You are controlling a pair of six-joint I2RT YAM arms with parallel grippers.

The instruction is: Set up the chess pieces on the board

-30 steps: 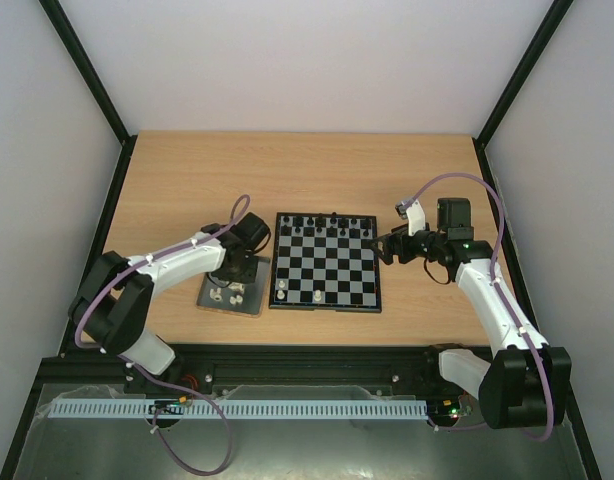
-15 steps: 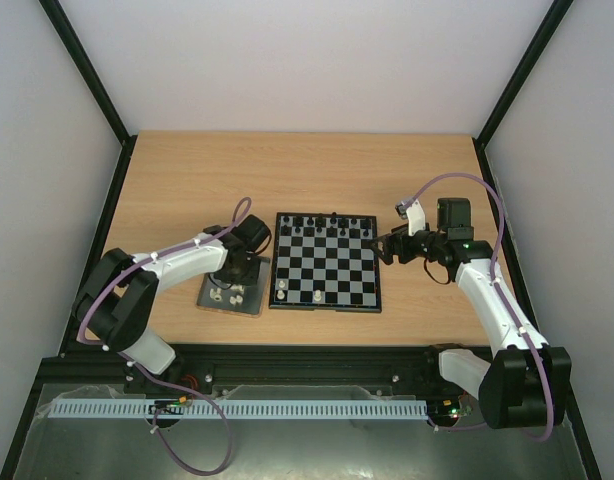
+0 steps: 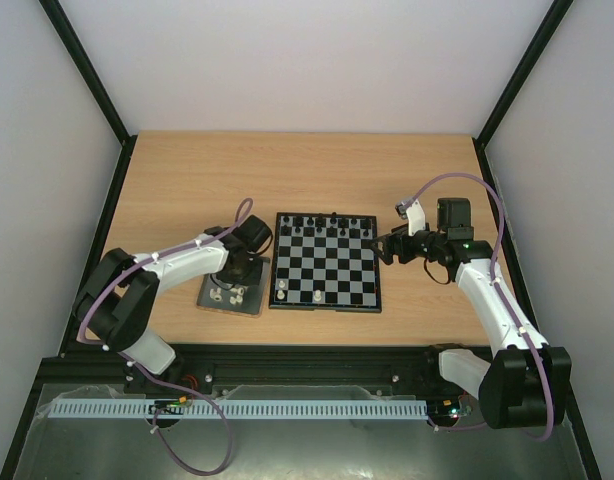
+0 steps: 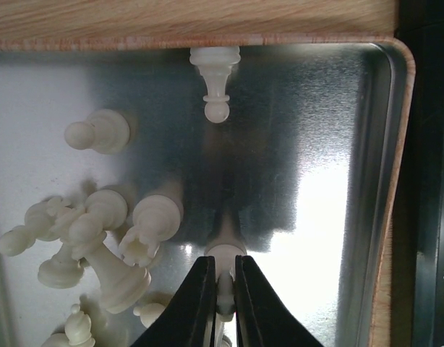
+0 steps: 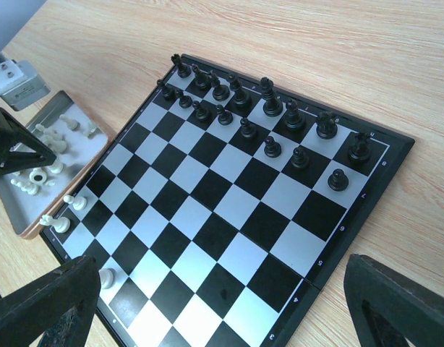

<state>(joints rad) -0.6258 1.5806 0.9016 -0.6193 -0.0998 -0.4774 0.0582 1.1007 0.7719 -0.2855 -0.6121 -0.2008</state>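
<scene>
The board (image 3: 325,306) lies mid-table, and its black rim shows in the right wrist view (image 5: 395,152). Three white chess pieces (image 5: 79,204) stand along its near-left edge, also seen from above (image 3: 281,290). The other white pieces (image 4: 99,238) lie heaped in a grey tray (image 4: 316,144) left of the board (image 3: 249,305). My left gripper (image 4: 223,269) is down in the tray (image 3: 230,278), shut on a small white piece (image 4: 223,254). My right gripper (image 3: 384,248) hovers open and empty at the board's right edge, with its fingers wide apart (image 5: 222,311).
Black pieces (image 5: 265,108) fill the board's two far rows (image 3: 327,225). One white pawn (image 4: 216,79) lies alone at the tray's far rim. Bare wood table surrounds the board and tray, with black frame posts at the sides.
The left gripper has shifted slightly over the tray. The right arm has not moved.
</scene>
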